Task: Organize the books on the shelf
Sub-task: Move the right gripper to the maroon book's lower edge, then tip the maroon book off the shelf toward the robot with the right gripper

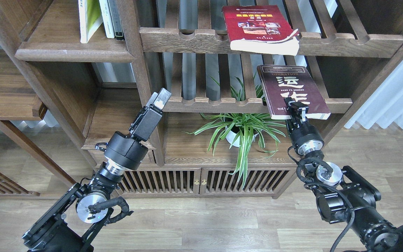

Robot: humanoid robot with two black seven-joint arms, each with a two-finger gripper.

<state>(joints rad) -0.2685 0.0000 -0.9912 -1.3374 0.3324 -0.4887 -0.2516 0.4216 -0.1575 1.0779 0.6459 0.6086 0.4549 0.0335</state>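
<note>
The dark maroon book (292,87) with big white characters lies tilted on the lower slatted rack, its near edge jutting past the front rail. My right gripper (295,109) is shut on that near edge, one finger lying on the cover. The red book (257,26) lies flat on the upper slatted rack, overhanging its rail. A yellow-green book (89,17) stands on the solid shelf (72,54) at upper left. My left gripper (160,98) is held up before the bookcase post, holding nothing; its fingers are too close together to read.
Slim white and dark-spined volumes (112,17) stand right of the yellow-green book. A potted spider plant (241,129) sits under the lower rack, just left of my right arm. The bookcase post (142,80) runs beside my left gripper. A slatted cabinet (201,180) stands below.
</note>
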